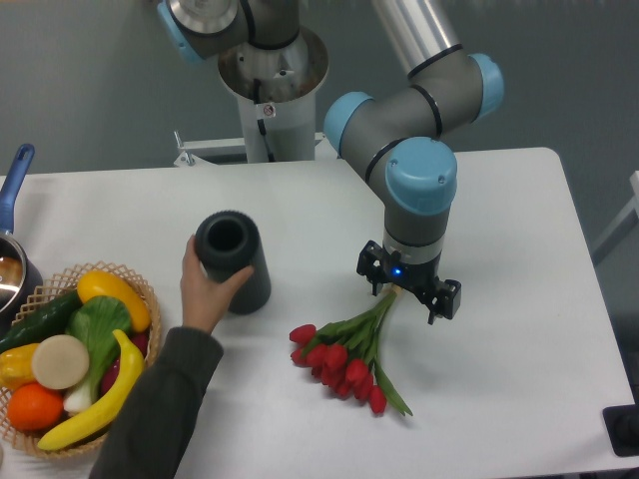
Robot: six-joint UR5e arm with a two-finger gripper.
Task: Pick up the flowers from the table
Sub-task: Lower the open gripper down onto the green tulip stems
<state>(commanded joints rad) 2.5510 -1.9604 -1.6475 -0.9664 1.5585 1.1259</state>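
Note:
The flowers (344, 364), a bunch of red tulip buds on green stems with narrow leaves, lie on the white table (519, 249) right of the middle, buds pointing to the front left. My gripper (407, 299) points straight down over the upper ends of the stems. Its fingers (435, 311) stand apart on either side of the stem ends, open. The wrist hides the very tips of the stems, so I cannot see any contact.
A person's hand (205, 289) holds a dark cylindrical vase (233, 259) upright, left of the flowers. A wicker basket (140, 284) of fruit and vegetables sits at the front left. A pot with a blue handle (12, 190) is at the left edge.

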